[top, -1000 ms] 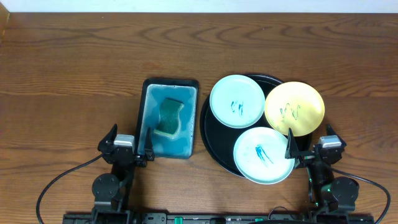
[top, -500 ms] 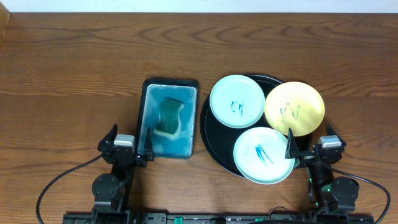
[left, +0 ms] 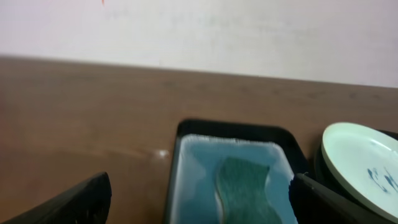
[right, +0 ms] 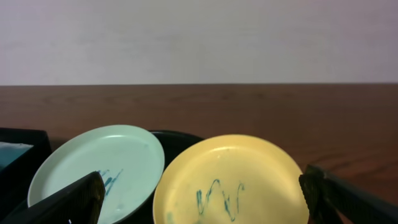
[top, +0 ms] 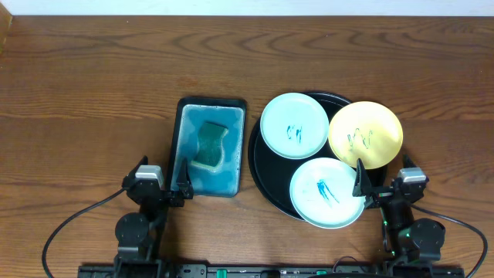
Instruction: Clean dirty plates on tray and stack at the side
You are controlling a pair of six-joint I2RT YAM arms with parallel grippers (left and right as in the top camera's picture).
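One black tray (top: 265, 171) lies just ahead of your right gripper (top: 383, 182), well right of your left gripper (top: 162, 181); both gape empty. Its three scribbled plates (top: 294, 126) overhang the rim, so a careless nudge could tip one off

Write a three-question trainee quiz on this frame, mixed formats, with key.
1. How many plates rest on the tray?
2. True or false: the yellow plate is free of teal marks.
3. The sponge lies: A) on the tray B) in the basin of blue water C) on the yellow plate.

Key: 1) three; 2) false, it bears teal scribbles; 3) B.
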